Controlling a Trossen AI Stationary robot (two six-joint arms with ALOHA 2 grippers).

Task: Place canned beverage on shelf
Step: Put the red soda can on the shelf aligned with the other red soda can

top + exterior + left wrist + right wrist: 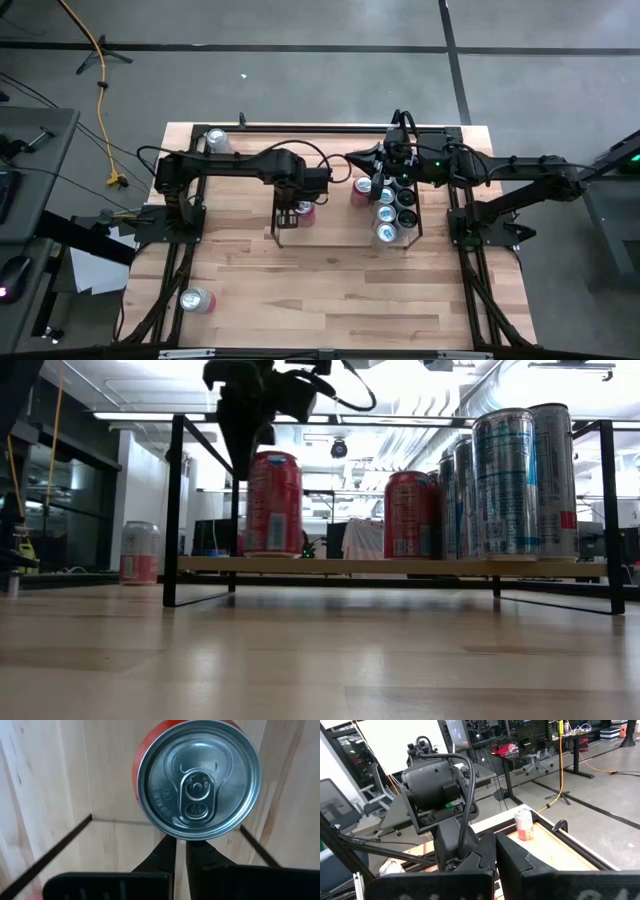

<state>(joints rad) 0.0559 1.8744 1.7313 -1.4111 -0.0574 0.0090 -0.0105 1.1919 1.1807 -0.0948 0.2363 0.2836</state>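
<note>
Cans crowd the right end of the shelf [345, 215] on a pale wooden table [340, 290]: silver ones and a red one, with another red can [273, 503] standing alone at its left end. Directly above that can hangs the left gripper [180, 857], fingers together and empty. The right gripper [495, 855], also closed, hovers over the crowded end. Two stray cans [197, 299] lie on the table, well apart from the rack.

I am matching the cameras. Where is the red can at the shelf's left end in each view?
High: red can under the left arm's tip.
Low: left of centre.
Left wrist: top centre, lid up.
Right wrist: not seen.
Shared landmark: the shelf.
</note>
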